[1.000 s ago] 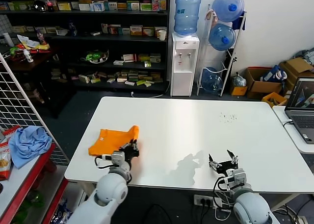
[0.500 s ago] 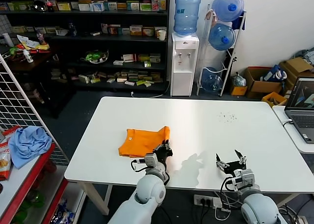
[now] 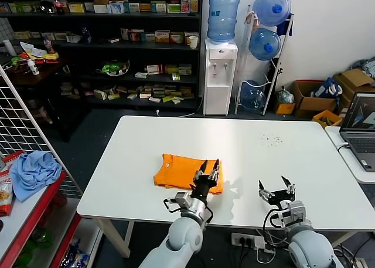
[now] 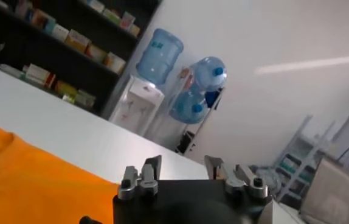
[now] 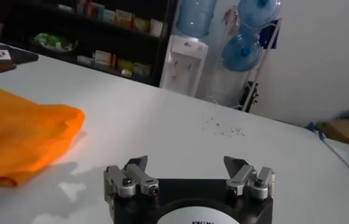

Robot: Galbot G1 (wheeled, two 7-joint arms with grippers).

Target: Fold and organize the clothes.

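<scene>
White laminate table (image 3: 246, 156): rectangular top, occupying the middle of the head view; a scatter of small dark specks (image 3: 271, 141) lies toward its far right area.

Dark shelving unit (image 3: 105, 45): stands behind the table on the robot's left, stocked with boxes and packets.

Water dispenser (image 3: 220, 74): white body with a blue bottle on top, against the back wall; beside it a rack with more blue bottles (image 3: 266, 42).

Light blue cloth (image 3: 32, 171): crumpled on a red shelf off the table's left end, well apart from the work.

Orange T-shirt (image 3: 181, 171): folded into a flat, roughly rectangular bundle, lying on the table near the front edge, slightly left of centre. The left wrist view shows its surface (image 4: 34, 189) just beside the gripper body; the right wrist view shows a rounded folded edge (image 5: 22, 137) resting on the tabletop.

Left gripper (image 3: 208, 169): poised over the near right corner of the shirt, fingers spread and pointing upward-forward, nothing between them.

Right gripper (image 3: 278, 190): near the front edge, to the right of the shirt and apart from it, fingers spread wide, holding nothing; same in its wrist view (image 5: 190, 176).
</scene>
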